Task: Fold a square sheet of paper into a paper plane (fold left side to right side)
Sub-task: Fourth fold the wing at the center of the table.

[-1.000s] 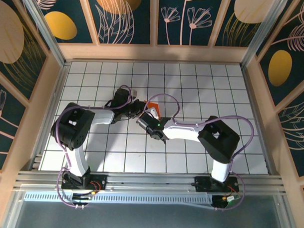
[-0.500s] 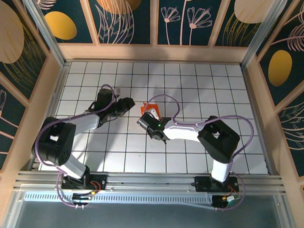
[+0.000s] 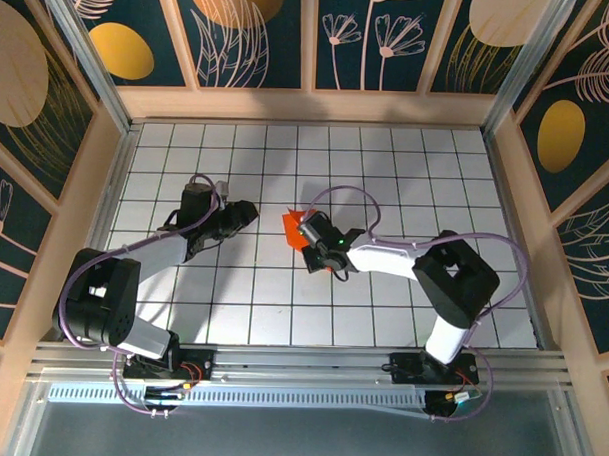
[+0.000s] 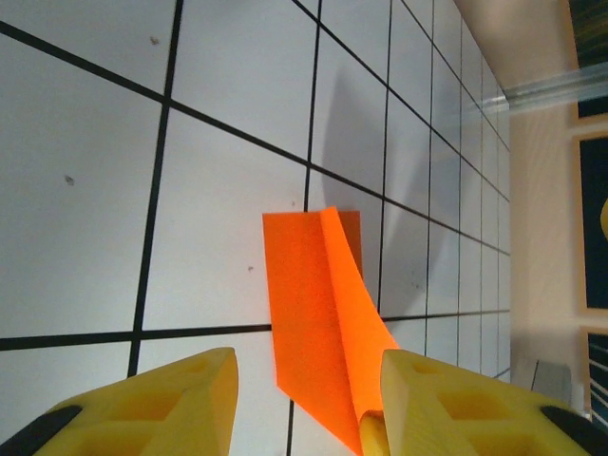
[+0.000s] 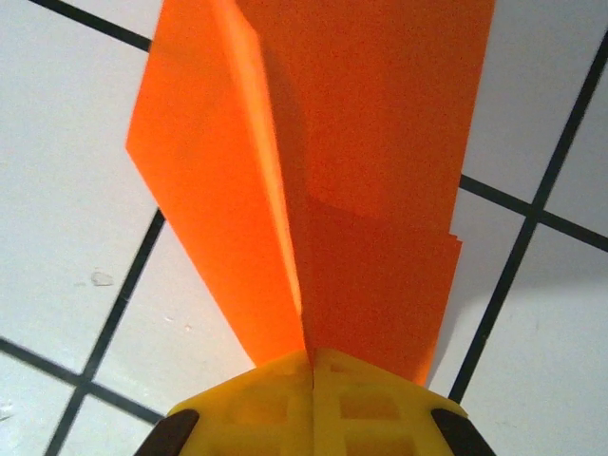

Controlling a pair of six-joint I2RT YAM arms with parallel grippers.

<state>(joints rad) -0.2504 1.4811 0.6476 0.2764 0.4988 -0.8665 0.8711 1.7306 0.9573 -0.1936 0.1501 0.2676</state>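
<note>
Right jaws are clamped shut on one edge of the orange paper [image 5: 366, 142]. Left jaws stand apart and empty, with open tabletop [image 3: 387, 161] around them.

You have nothing to read here: no lettering, number or brand mark shows on the folded bright orange paper sheet [image 3: 292, 228], the white black-lined grid tabletop [image 3: 387, 161], or the dark floral wall panels [image 3: 261, 36] at twelve o'clock.

The desk [image 3: 387, 161] is white, ruled by dark lines into square tiles. Pale wooden walls [image 3: 309, 103] rise from its far, left and right edges, carrying dark blue panels [image 3: 261, 36] with gold ovals and outlined leaves. An aluminium rail [image 3: 300, 363] runs along its near edge.
</note>
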